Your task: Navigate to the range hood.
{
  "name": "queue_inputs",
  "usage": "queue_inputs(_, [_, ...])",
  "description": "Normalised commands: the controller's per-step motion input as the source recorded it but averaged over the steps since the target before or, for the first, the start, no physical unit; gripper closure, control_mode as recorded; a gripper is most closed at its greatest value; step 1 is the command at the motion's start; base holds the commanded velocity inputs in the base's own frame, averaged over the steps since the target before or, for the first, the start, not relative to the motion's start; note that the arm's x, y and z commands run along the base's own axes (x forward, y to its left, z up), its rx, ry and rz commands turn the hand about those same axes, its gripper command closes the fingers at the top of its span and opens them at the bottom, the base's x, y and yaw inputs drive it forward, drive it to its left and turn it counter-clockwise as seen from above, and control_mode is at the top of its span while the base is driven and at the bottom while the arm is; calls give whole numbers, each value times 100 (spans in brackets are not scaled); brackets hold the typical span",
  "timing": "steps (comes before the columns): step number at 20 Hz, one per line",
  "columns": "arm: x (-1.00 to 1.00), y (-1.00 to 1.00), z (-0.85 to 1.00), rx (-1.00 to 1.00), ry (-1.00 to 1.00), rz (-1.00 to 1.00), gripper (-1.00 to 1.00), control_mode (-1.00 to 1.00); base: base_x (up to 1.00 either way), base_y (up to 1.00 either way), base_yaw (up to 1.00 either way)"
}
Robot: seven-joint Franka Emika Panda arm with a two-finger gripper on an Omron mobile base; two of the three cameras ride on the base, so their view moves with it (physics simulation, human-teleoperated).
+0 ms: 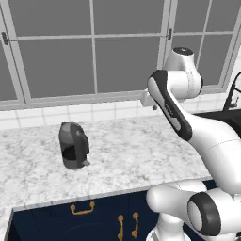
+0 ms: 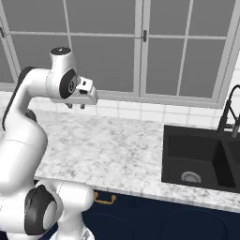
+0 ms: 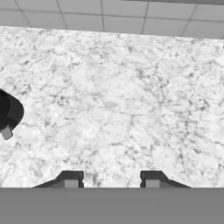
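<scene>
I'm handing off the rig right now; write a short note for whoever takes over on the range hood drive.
Gripper: open, empty, held above the white-grey marble counter, touching nothing.
In front of the base: the counter under a wide grey-paned window, a dark grey rounded electric kettle standing on the counter to the arm's left, and a black sink basin with a black faucet to its right. Dark blue cabinet fronts with brass handles sit below.
Done: nothing that can be judged from here.
Left: the base faces the window wall, so it must still drive until the range hood is in front.
</scene>
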Motion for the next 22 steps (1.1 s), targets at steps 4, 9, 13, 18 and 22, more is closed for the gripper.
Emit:
queue_inputs(4, [-58, -14, -6, 0, 0, 0, -100, -100, 0, 0, 0])
queue_inputs(9, [-69, -4, -35, 0, 0, 0, -100, -100, 0, 0, 0])
queue_inputs(13, [0, 0, 0, 0, 0, 0, -100, 100, -55, -1, 2])
queue_inputs(18, [0, 0, 0, 0, 0, 0, -100, 100, -57, -15, 12])
queue_inputs(22, [0, 0, 0, 0, 0, 0, -100, 100, -24, -30, 25])
